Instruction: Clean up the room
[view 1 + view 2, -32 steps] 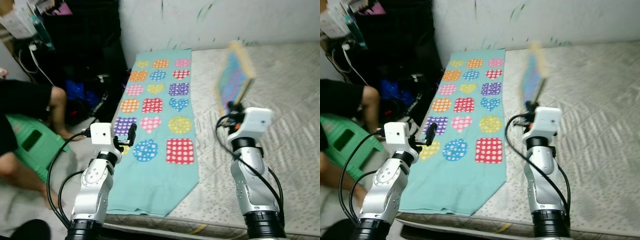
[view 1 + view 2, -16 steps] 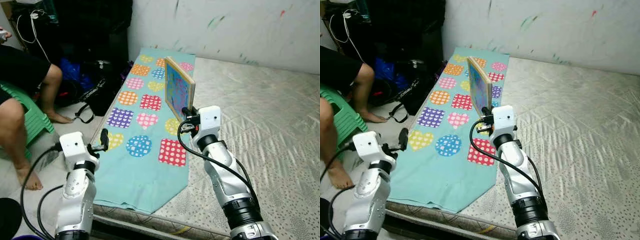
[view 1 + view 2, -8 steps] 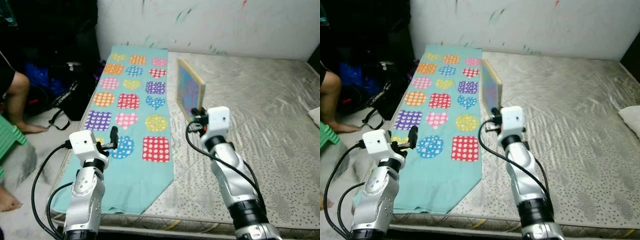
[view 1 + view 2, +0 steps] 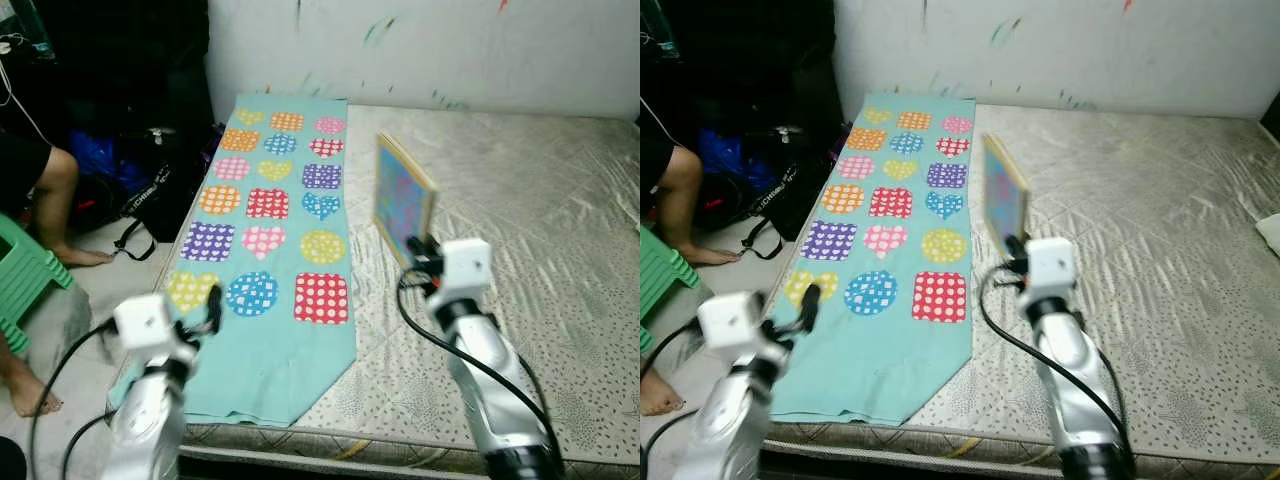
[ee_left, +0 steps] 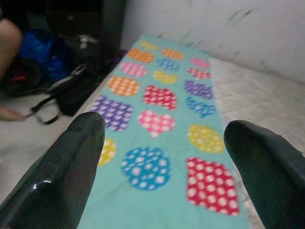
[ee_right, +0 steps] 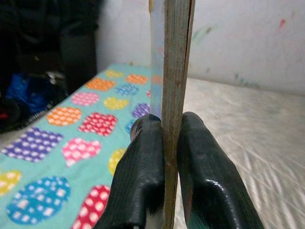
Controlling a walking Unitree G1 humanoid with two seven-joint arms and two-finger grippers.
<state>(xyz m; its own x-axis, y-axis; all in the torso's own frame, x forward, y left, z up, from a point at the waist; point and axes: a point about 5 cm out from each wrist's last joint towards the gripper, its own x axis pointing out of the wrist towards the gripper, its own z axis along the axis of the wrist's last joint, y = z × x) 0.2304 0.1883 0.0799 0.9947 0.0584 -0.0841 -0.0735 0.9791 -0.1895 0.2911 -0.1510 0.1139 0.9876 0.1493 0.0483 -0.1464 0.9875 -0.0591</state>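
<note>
The robot stands at the near edge of the mattress (image 4: 560,230); its right hand (image 6: 164,143) is clamped on the lower edge of a flat wooden board (image 4: 402,198) with a colourful picture face, most likely a puzzle, and holds it upright above the mattress, just beside the long edge of the teal mat (image 4: 280,225) with its dotted hearts and circles; the right wrist view shows both black fingers (image 6: 143,162) pressed against the two faces of the board, which rises straight up between them; the left hand (image 5: 164,157) hangs with its fingers spread wide and nothing between them, over the near end of the mat close to the mattress's left edge; off that edge, on the floor, lie a dark bag (image 4: 155,185) and a blue one, and a person's leg (image 4: 55,200) rests by a green stool (image 4: 25,280).

The step in hand looks like the carrying of the board to wherever it belongs; it is lifted but not yet put away, so the tidying seems at an early or middle stage; the mat lies spread out and untouched. The next move calls for a steady, upright hold while the robot turns or walks, since the grip takes only the bottom edge and the board could tip; it also calls for a chosen place to set it down, which cannot be told from here.
</note>
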